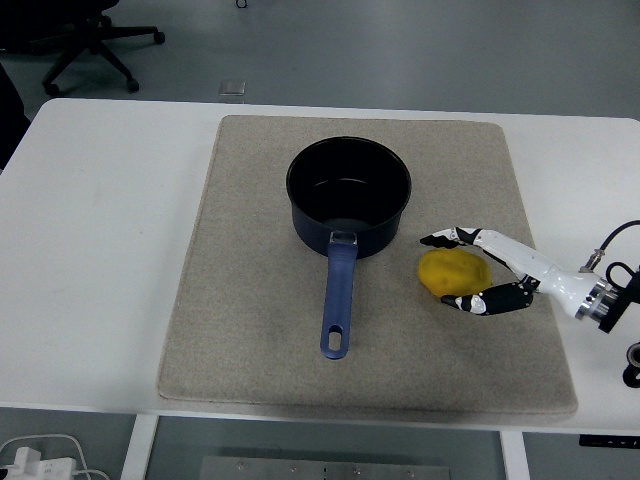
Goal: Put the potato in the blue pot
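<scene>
You have a single head view, set high on the robot's side and tilted forward and down. The table fills most of it, near edge at 6 o'clock, floor and a chair beyond at 12. It sits fairly close; both side edges are cropped.

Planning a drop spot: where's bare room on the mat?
Free: the mat left of the blue pot and its handle, plus the strip along its near edge. Crowded: right of the handle, where the right hand brackets the potato.
</scene>
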{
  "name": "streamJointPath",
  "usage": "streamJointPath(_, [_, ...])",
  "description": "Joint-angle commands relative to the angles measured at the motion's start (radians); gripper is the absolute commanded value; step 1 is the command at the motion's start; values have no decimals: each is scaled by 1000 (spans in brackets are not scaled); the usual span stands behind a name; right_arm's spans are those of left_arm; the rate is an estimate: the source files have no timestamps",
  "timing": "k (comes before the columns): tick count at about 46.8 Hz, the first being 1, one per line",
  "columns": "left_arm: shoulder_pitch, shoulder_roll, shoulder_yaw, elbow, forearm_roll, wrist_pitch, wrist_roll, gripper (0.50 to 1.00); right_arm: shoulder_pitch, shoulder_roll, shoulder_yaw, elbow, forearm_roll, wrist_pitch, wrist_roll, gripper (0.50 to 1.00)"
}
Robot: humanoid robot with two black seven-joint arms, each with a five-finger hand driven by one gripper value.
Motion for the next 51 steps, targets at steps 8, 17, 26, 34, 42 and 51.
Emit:
streamJointPath(8, [0, 0, 0, 0, 0, 0, 0, 996, -1, 1, -1, 0, 0, 0, 2, 801])
streamJointPath(17, [0, 0, 0, 0, 0, 0, 0, 996, -1, 6, -16, 0, -1, 0, 3, 721])
streamJointPath(26, [0, 0, 0, 1, 0, 0, 0, 996, -1, 7, -19, 0, -17, 0, 5, 625])
streamJointPath(34, [2, 0, 0, 1, 0, 2, 0, 996, 2, 7, -21, 0, -18, 2, 5, 523])
streamJointPath(42, [2, 0, 0, 1, 0, 0, 0, 996, 8, 6, -18, 1, -17, 2, 5, 500])
streamJointPath(51, [2, 0, 0, 3, 0, 0, 0, 996, 22, 3, -7, 3, -6, 5, 6, 500])
